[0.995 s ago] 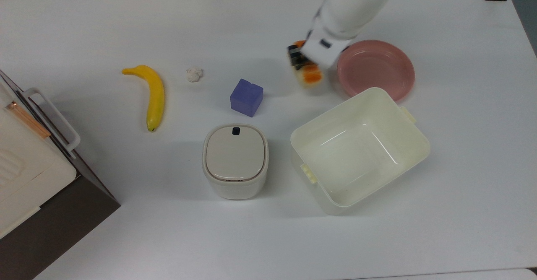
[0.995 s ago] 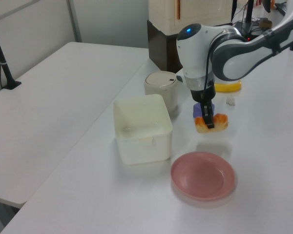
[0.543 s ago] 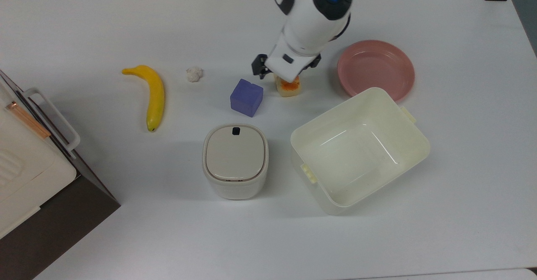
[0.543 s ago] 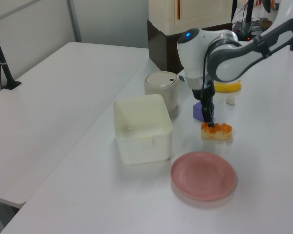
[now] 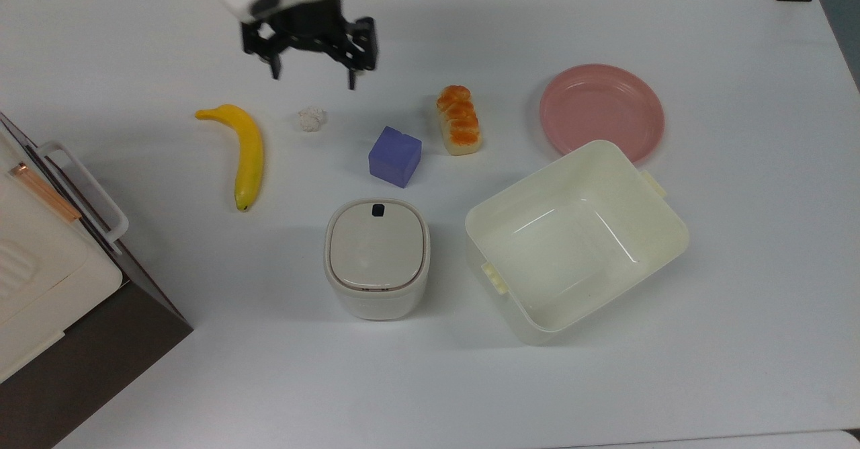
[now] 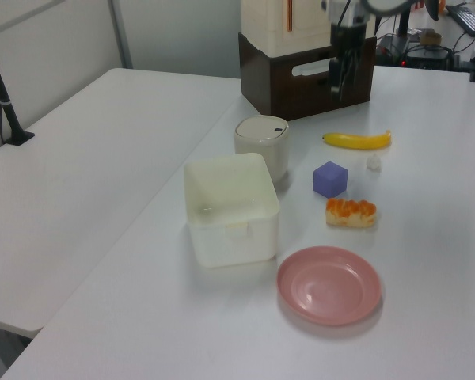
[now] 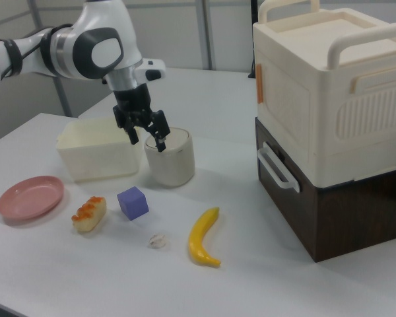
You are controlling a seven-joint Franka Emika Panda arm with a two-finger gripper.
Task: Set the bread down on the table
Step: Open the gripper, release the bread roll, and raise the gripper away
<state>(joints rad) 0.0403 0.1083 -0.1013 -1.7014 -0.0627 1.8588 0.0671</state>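
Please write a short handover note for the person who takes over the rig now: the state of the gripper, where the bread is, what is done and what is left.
Gripper: open, holding nothing, raised above the table near the small white lump, away from the bread.
Bread: lying flat on the table, glazed top up, between the purple cube and the pink plate, touching neither.
Done: the bread rests on the table and is released.
Left: nothing for the bread itself, by what shows; the arm may only need to retreat.
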